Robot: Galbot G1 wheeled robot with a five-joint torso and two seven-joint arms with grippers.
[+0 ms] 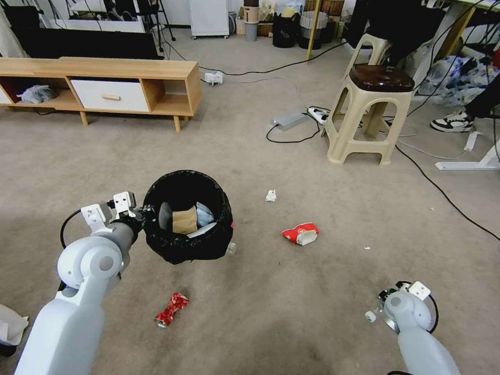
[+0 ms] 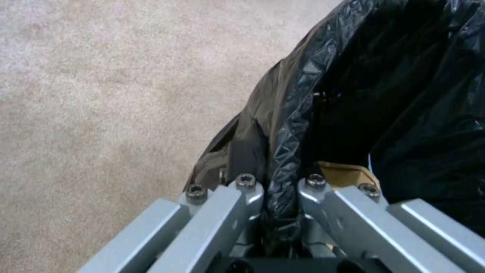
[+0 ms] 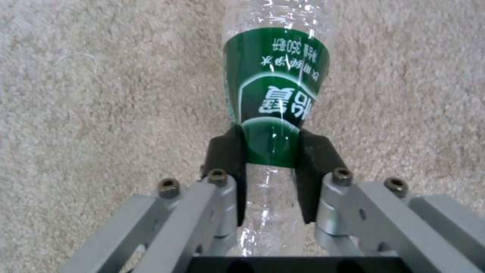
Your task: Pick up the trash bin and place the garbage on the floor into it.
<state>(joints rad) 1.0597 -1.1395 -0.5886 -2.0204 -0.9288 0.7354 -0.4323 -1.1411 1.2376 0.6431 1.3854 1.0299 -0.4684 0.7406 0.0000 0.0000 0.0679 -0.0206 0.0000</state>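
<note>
trash bin (image 1: 187, 216) held off the floor (image 1: 271, 307) by its bag-lined rim, pinched in the left gripper (image 2: 280, 189). green-labelled bottle (image 3: 275, 98) clamped between right gripper (image 3: 273, 151) pads. crushed can (image 1: 172, 309) and red-and-white wrapper (image 1: 301, 233) lie on carpet.

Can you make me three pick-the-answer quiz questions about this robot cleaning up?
1. Where is the bin?
A. on the stool
B. held up by the left gripper
C. under the cabinet

2. How many cans lie loose on the carpet in the head view?
A. one
B. six
C. none

3. What is the right gripper doing?
A. hanging open
B. squeezing a can
C. shut on a bottle

Answers:
1 B, its fingers pinch the bin's black bag rim.
2 A, a red can.
3 C, its pads clamp the green-labelled bottle.
</note>
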